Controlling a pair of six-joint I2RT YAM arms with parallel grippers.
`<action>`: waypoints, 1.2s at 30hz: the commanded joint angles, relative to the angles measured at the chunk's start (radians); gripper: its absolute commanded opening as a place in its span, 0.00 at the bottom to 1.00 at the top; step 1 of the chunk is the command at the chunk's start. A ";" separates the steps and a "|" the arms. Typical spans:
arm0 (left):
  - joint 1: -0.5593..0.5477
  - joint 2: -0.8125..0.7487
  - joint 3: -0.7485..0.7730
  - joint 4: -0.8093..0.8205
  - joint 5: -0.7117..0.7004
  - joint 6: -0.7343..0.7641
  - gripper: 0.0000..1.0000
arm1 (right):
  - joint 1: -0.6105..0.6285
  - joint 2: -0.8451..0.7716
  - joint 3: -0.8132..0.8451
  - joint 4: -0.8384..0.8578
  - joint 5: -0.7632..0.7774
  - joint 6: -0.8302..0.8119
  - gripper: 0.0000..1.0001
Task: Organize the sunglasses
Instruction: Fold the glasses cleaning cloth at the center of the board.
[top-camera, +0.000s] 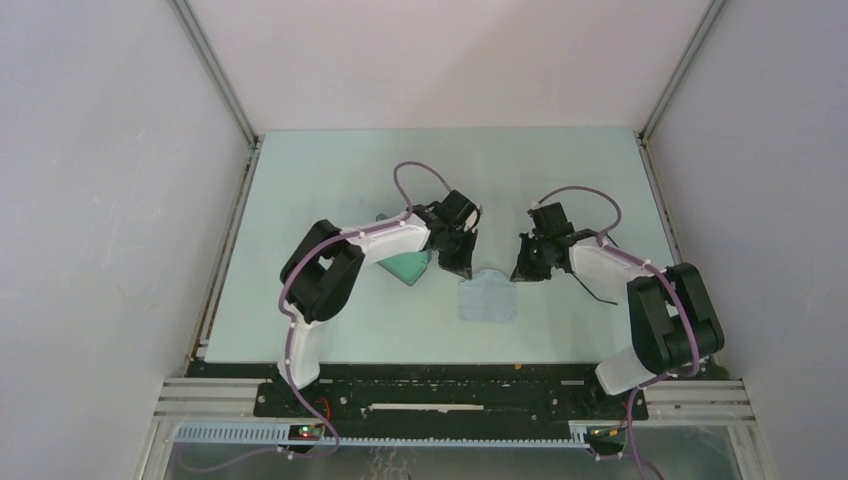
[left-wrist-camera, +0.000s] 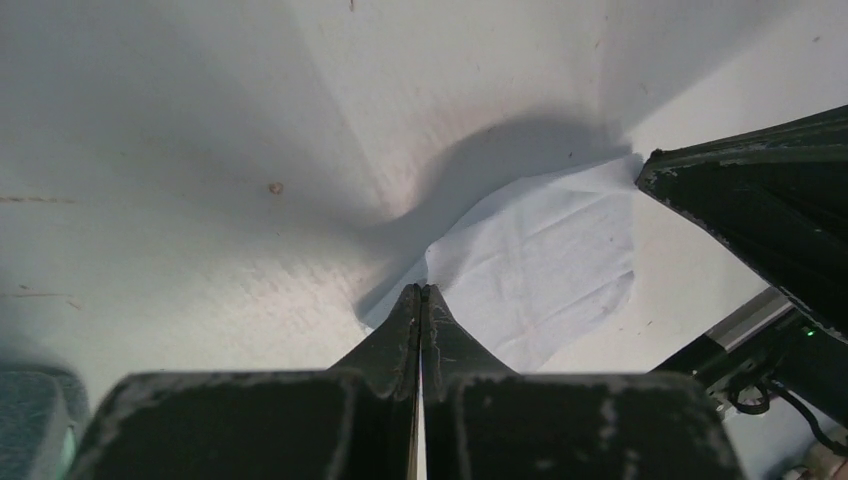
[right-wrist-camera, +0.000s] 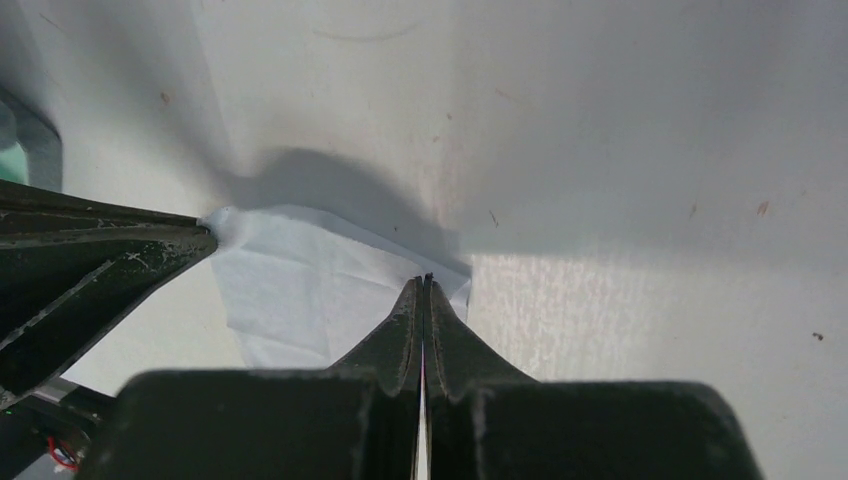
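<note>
- Sunglasses: honestly can't pick them out for sure in any view. You've got a thin black line (top-camera: 600, 294) poking out on the near side of your right forearm, low over the table (top-camera: 330, 200). Whether that's part of the frame, I can't tell.
- Your left tool (left-wrist-camera: 421, 291) is squeezed fully together. The far left corner of the pale bluish cloth (left-wrist-camera: 545, 260) sits right at its tips, and it looks pinched and lifted a bit off the table.
- Your right tool (right-wrist-camera: 427, 281) is the same deal: jaws pressed tight, with the cloth's far right corner at the tips.
- Both tools face each other mid-table, close but apart. The cloth spans between them and spreads toward the near side.
- Teal-green case (top-camera: 410, 268) lies just left of the cloth, partly under your left forearm.
</note>
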 joint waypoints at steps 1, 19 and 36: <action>-0.020 -0.068 -0.051 0.010 -0.001 0.024 0.00 | 0.024 -0.057 -0.033 0.000 0.033 0.016 0.00; -0.070 -0.135 -0.159 0.046 -0.015 -0.011 0.00 | 0.054 -0.154 -0.143 -0.017 0.038 0.027 0.00; -0.076 -0.173 -0.239 0.084 -0.025 -0.034 0.00 | 0.104 -0.219 -0.191 -0.044 0.055 0.058 0.00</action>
